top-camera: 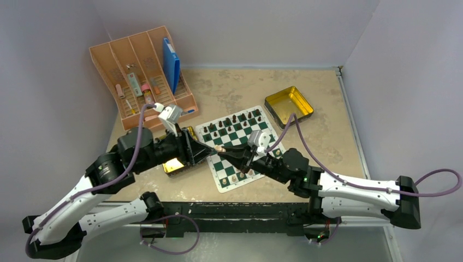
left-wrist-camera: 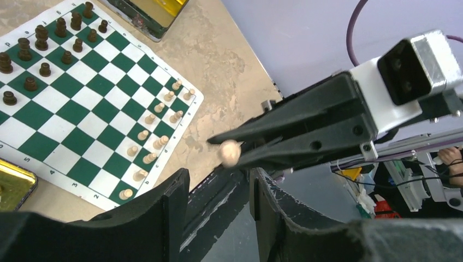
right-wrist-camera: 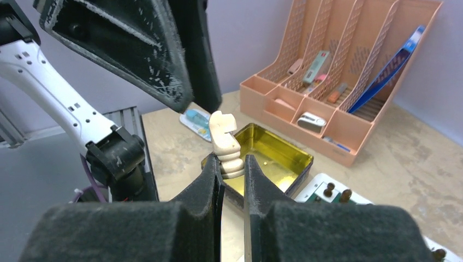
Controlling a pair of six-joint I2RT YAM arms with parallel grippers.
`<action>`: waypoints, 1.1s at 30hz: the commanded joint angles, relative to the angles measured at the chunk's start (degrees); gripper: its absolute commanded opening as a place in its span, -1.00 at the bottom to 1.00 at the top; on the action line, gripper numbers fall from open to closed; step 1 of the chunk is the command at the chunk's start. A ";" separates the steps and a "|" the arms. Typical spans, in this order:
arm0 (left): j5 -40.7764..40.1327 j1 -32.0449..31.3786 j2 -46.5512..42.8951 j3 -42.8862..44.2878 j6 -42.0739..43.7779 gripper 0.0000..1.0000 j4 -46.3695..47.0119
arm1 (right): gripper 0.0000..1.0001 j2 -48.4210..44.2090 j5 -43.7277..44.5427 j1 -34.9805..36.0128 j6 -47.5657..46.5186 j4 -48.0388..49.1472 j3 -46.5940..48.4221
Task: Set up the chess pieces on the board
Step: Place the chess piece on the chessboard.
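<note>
From above, the left gripper (top-camera: 209, 148) and right gripper (top-camera: 223, 150) meet tip to tip over the left edge of the board (top-camera: 243, 143), though the grip looks unclear there. Left wrist: the left jaws stand apart, with the pale knight (left-wrist-camera: 230, 153) just beyond them. Right wrist: the right jaws are clamped on the knight's base, held aloft.

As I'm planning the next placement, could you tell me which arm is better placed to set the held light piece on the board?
Right: the right claw grips the light knight above the board; the left claw stands open and empty.
</note>
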 commanded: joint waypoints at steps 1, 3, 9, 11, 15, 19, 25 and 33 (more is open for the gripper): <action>-0.13 -0.06 2.17 0.68 -0.04 -0.16 7.12 | -1.00 2.03 0.07 0.22 3.18 3.31 2.58; -0.40 -0.09 3.38 0.82 -0.03 -0.20 7.91 | -1.00 2.50 -0.32 0.21 3.30 3.70 2.72; -0.61 -0.03 5.33 0.84 -0.79 -0.41 7.26 | -1.00 2.93 0.40 0.20 4.35 3.30 2.75; -0.48 -0.05 5.62 0.84 -1.00 -0.41 6.37 | -1.00 2.63 0.81 0.19 4.16 3.47 2.29; -1.07 -0.03 6.13 0.68 -1.00 -0.37 4.59 | -1.00 2.36 1.89 0.22 4.12 2.48 2.44; 0.25 -0.07 6.72 0.83 -1.77 -0.41 3.79 | -1.00 1.88 3.38 0.16 3.85 1.96 2.60; -0.24 -0.03 5.58 -0.94 -3.20 -0.41 3.54 | -1.00 1.76 4.50 0.22 4.46 1.26 2.60; -3.13 -0.02 5.54 0.03 -3.24 -0.23 1.37 | -1.00 2.15 3.94 0.19 5.21 0.76 2.59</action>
